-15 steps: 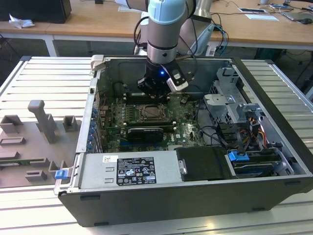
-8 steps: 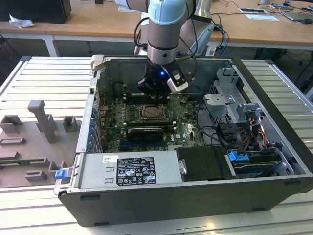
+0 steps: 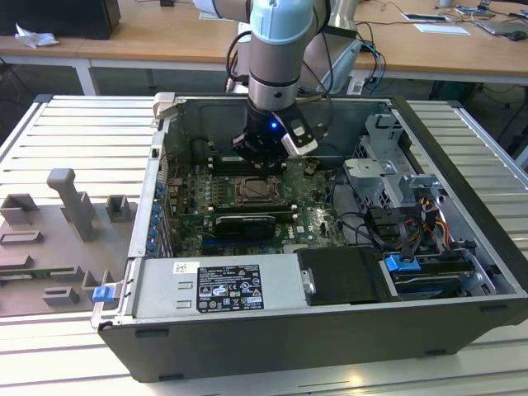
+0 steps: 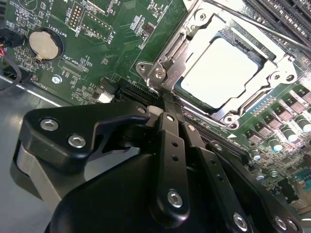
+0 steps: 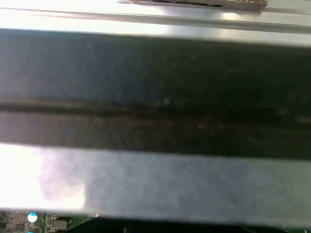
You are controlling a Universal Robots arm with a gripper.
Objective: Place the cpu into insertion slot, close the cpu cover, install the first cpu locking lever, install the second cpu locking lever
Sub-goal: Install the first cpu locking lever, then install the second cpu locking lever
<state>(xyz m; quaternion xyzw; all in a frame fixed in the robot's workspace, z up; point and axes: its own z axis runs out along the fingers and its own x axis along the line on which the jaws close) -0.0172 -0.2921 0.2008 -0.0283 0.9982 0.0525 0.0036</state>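
second wrist view: cpu (image 4: 227, 73) sits flat in the insertion slot (image 4: 272, 104), pale silvery face up and washed out by glare, looks seated square w/ the socket.
cpu cover: thin silver frame (image 4: 192, 46) lies down around the chip, chip showing thru its big square window; shiny stamped metal w/ screws at the corners. looks closed, prob so the levers can clamp it.
gripper: black fingers (image 4: 171, 127) pressed together, nothing pinched betw them; tips (image 4: 167, 97) right at the socket corner by the hinge/hook bracket (image 4: 163, 73). can't tell if touching. judging by that spot, it's working a locking lever; the lever itself i can't pick out for sure.
board: green pcb (image 4: 107, 43), matte, dense w/ small parts; round silver coin cell (image 4: 43, 44) well apart from socket.
exterior view: arm (image 3: 280, 49) reaches straight down into the open pc case (image 3: 272, 346), gripper (image 3: 264, 148) low over the socket area (image 3: 257, 191); case lies on its side so the board faces up for top access. black card (image 3: 243, 224) just beside the socket.
first wrist view: blurred dark and pale bands (image 5: 155, 126), prob case wall, can't tell more.
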